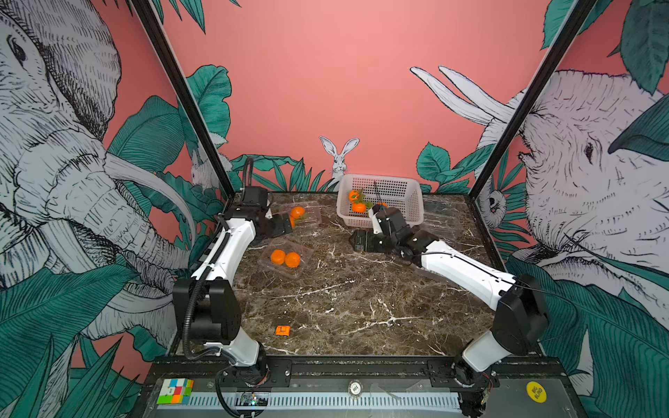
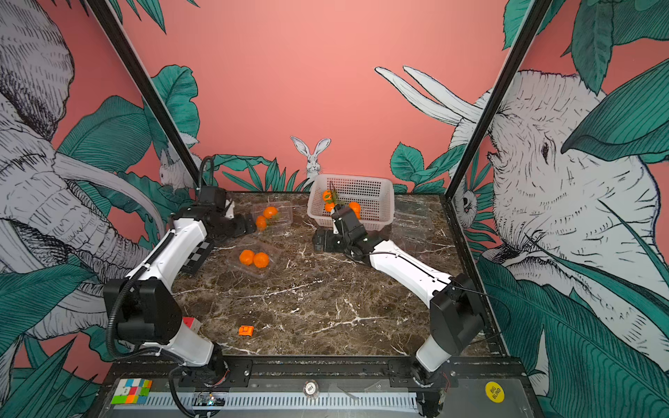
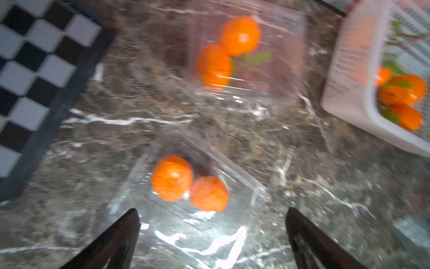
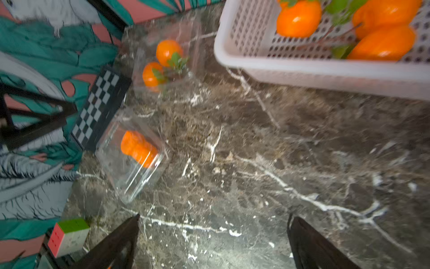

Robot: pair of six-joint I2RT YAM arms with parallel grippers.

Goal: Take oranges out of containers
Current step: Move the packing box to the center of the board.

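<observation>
Two oranges (image 1: 278, 257) (image 1: 292, 260) lie in an open clear container (image 1: 302, 269) at mid-left. Farther back, a second container (image 1: 311, 217) holds an orange (image 1: 297, 211) with leaves and another orange (image 2: 261, 221). My left gripper (image 1: 286, 225) is open beside that far container. In the left wrist view its fingers (image 3: 130, 223) frame the near container (image 3: 186, 228), with its oranges (image 3: 172, 178) just ahead. My right gripper (image 1: 354, 241) stands open over bare marble in front of the basket, nothing between its fingers (image 4: 129, 228).
A white perforated basket (image 1: 412, 217) at the back holds several oranges (image 4: 299, 18) with leaves. Empty clear containers (image 1: 440, 213) lie to its right. A small orange block (image 1: 282, 330) sits near the front edge. A checkerboard (image 4: 100, 104) lies at the left edge.
</observation>
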